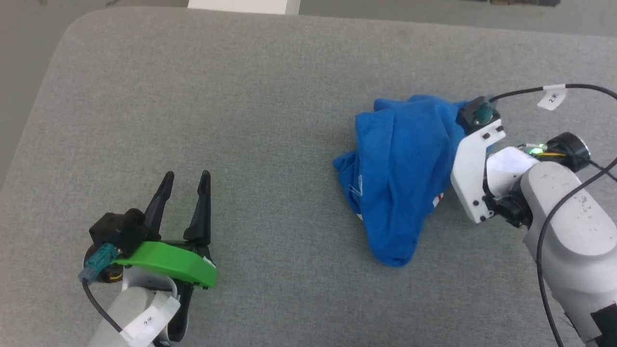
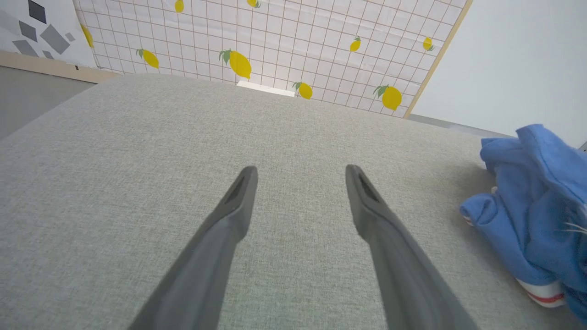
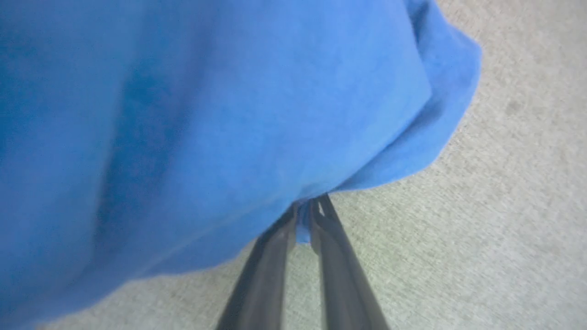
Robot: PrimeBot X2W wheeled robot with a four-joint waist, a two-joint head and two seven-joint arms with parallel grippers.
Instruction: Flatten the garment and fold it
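The garment [image 1: 400, 168] is a bright blue crumpled heap at the right of the grey cushioned surface, with a bit of white, red-striped trim [image 1: 437, 199] at its right edge. My right gripper [image 3: 305, 208] is shut on a fold of the blue cloth, its tips buried in it; in the head view the cloth hides its fingers behind the white wrist bracket [image 1: 475, 168]. My left gripper [image 1: 185, 183] stands open over bare cushion at the lower left, far from the garment [image 2: 536, 220], nothing between its fingers [image 2: 238, 197].
The grey cushion [image 1: 241, 120] has a rounded far-left corner and drops to floor at the left edge. A lemon-patterned grid wall [image 2: 275, 41] stands behind it. A black cable [image 1: 554, 89] loops over my right arm.
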